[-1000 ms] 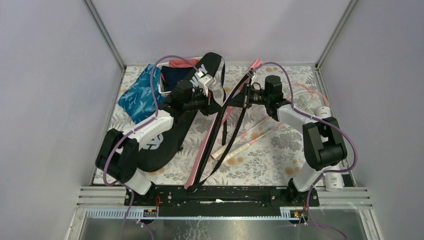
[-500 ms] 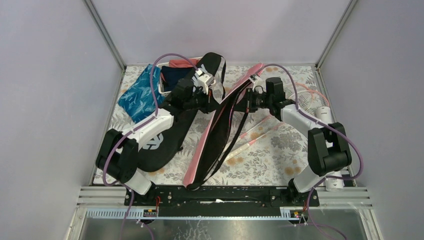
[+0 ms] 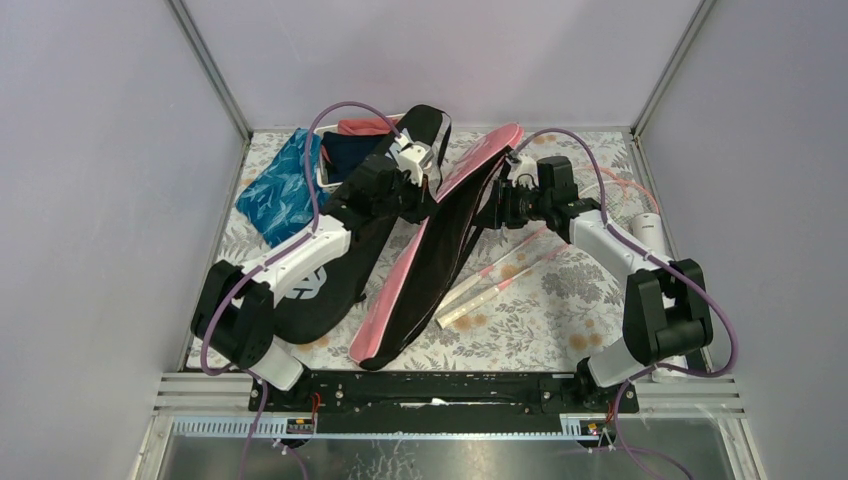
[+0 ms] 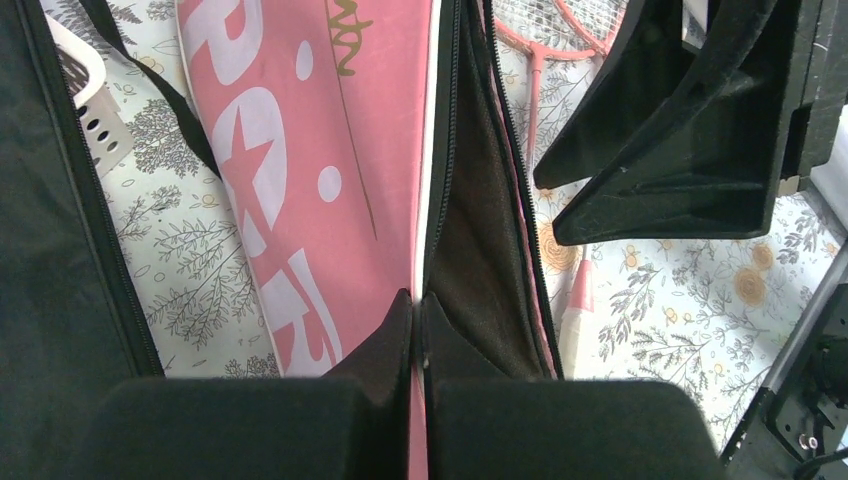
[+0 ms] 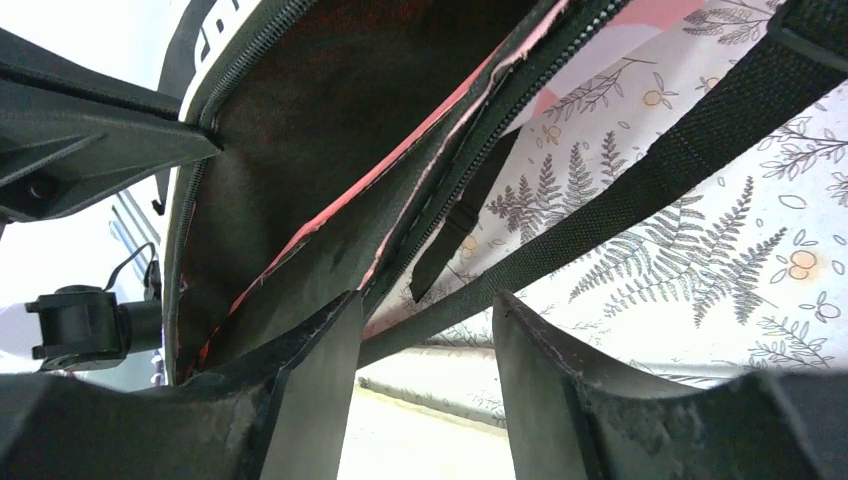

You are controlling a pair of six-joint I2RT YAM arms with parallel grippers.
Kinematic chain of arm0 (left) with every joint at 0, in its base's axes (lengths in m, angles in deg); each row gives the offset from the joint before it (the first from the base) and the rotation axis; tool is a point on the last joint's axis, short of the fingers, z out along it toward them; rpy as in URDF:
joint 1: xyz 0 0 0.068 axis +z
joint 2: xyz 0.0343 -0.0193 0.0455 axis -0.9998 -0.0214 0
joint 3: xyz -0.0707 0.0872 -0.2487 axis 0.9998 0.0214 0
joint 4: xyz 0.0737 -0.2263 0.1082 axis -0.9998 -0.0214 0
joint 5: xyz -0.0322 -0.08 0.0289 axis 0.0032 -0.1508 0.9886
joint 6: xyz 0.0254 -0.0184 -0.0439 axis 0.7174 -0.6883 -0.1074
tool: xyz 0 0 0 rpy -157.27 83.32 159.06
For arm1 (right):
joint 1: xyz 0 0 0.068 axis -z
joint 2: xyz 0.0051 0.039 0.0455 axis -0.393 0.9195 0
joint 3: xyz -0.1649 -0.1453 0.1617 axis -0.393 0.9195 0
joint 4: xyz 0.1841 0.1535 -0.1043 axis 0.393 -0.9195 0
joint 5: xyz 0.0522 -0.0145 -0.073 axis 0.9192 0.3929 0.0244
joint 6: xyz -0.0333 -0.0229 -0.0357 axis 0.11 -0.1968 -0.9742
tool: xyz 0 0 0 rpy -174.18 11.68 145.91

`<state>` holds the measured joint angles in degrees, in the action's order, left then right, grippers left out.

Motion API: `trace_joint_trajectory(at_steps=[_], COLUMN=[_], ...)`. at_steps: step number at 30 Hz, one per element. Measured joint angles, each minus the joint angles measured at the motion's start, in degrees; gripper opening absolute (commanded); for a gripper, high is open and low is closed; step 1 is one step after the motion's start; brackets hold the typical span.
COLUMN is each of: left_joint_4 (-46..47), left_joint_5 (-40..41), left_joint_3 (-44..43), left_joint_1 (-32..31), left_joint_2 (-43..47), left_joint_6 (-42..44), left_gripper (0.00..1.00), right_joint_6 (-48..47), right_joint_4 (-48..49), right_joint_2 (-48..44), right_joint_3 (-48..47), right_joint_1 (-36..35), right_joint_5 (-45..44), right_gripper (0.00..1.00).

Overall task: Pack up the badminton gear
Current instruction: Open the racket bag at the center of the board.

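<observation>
A floral-patterned desk seen from above, with two robot arms reaching toward its middle. A pink racket bag printed with white letters lies diagonally across the desk, its narrow end near the arms' bases and its wide end toward the back. It is unzipped, and the dark lining shows.

The left gripper is closed, pinching the pink bag's open edge between its fingertips. The right gripper hangs just beside the same opening, on the other side, with its jaws apart and nothing between them. A black strap runs across the desk beyond its fingers.

A black racket bag lies left of the pink one, under the left arm. Two rackets lie on the desk right of the pink bag, handles pointing toward the arms. A white shuttlecock tube sits at the right edge, partly hidden by the right arm. At the back left are a white basket and a blue patterned cloth.
</observation>
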<state>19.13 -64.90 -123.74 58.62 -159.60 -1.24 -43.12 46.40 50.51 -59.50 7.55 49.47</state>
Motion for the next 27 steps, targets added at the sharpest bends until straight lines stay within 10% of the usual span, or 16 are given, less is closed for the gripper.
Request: trace_joint_trajectory(at_steps=[20,27], left_joint_4=[-1.1,-1.0], left_joint_5=[3.7,2.3], left_joint_3=[0.0,0.0], left_joint_1=[-1.7,-1.7], left_joint_2=[0.0,0.0], left_joint_6=[-0.8,-0.9], left_gripper=[0.0,0.0], right_joint_6=[0.3,0.4], right_joint_4=[-0.8,-3.0], right_joint_2=[0.0,7.7], right_joint_3=[-7.5,-10.1], right_joint_1=[-2.3,-2.8], right_joint_5=[3.7,2.0], right_gripper=[0.51,0.63])
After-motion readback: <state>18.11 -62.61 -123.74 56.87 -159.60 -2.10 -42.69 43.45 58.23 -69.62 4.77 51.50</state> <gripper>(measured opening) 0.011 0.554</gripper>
